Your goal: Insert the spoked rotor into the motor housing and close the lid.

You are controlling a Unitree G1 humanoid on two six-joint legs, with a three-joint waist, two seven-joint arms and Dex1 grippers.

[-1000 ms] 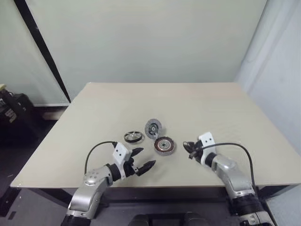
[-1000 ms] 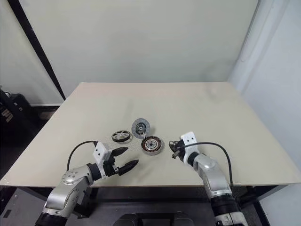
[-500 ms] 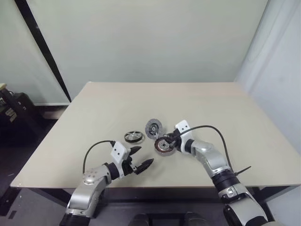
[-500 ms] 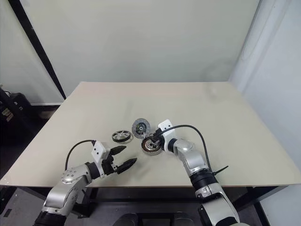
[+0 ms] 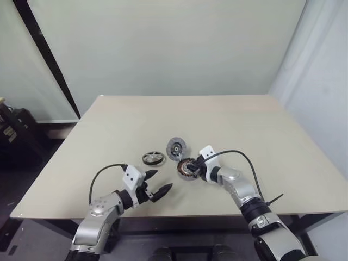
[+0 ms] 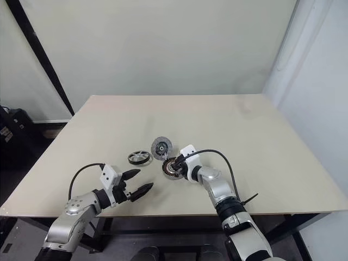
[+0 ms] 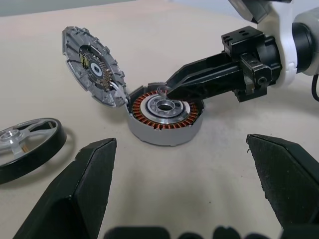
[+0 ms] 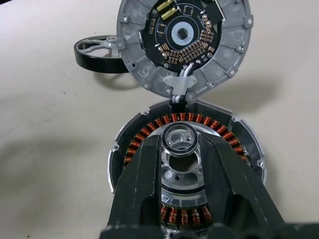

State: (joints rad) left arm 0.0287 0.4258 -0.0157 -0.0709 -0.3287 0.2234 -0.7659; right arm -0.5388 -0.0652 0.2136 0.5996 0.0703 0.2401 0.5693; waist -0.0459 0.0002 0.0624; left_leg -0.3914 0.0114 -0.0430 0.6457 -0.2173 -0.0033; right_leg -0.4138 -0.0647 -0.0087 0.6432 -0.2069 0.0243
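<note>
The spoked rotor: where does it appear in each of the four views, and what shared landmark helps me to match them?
Left eye view: spoked rotor on the table, left of the motor housing.
Right eye view: the same place, left of the upright lid.
Left wrist view: at the left edge, partly cut off.
Right wrist view: behind the lid, partly hidden.
Shared landmark: the copper-wound motor housing.

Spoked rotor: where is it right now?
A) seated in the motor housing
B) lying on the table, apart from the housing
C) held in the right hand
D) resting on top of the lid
B: the spoked rotor lies flat on the table, apart from the motor housing, whose copper windings are uncovered, with the lid tilted up at its edge; neither hand holds it.
</note>
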